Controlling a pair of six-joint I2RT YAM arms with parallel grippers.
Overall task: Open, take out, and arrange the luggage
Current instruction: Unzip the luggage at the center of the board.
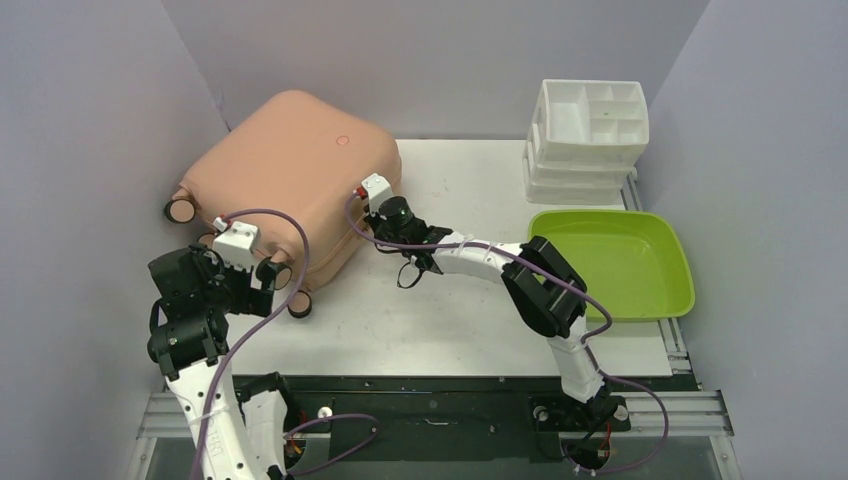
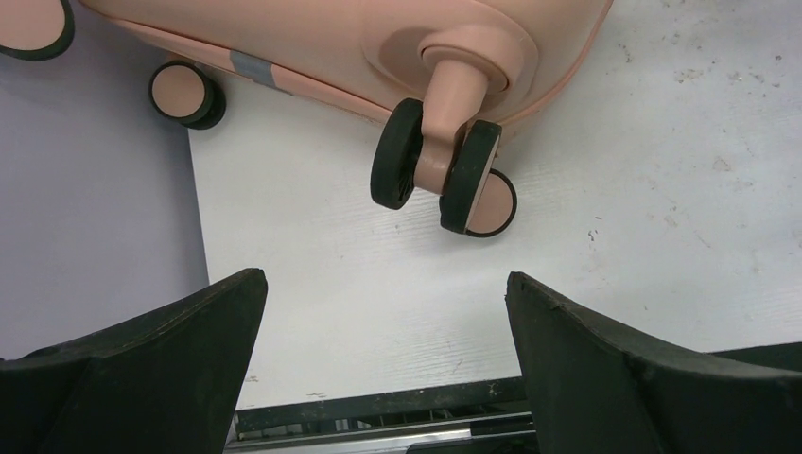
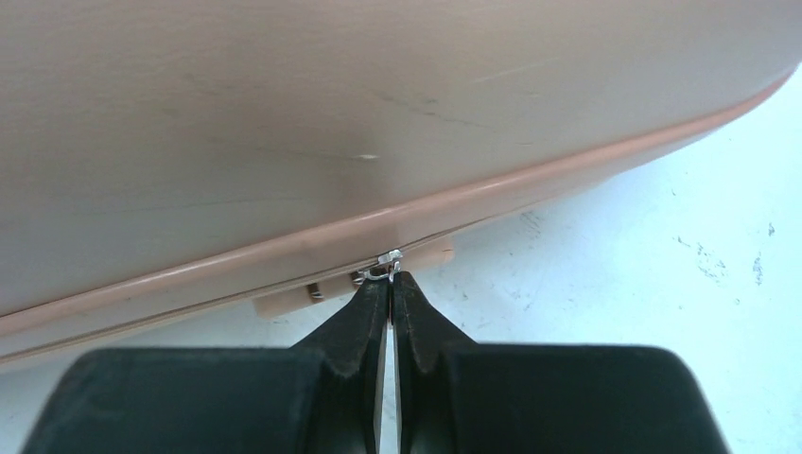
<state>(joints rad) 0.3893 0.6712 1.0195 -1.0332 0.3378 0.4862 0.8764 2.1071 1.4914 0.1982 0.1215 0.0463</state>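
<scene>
The salmon-pink luggage (image 1: 300, 165) lies closed on its side at the back left of the table. My right gripper (image 1: 375, 222) is at its right edge. In the right wrist view the right gripper (image 3: 390, 281) is shut, its fingertips pinching the small metal zipper pull (image 3: 386, 262) on the seam of the luggage (image 3: 331, 123). My left gripper (image 1: 268, 278) stands wide open near the front corner, just above the table. In the left wrist view the left gripper (image 2: 386, 284) holds nothing, and a double caster wheel (image 2: 444, 175) of the luggage (image 2: 359, 33) is just ahead of it.
A lime-green tray (image 1: 615, 262) sits on the right of the table. Behind it stands a stack of white compartmented organizers (image 1: 588, 135). Grey walls close in the left, back and right sides. The table's front rail (image 2: 378, 407) shows under the left fingers.
</scene>
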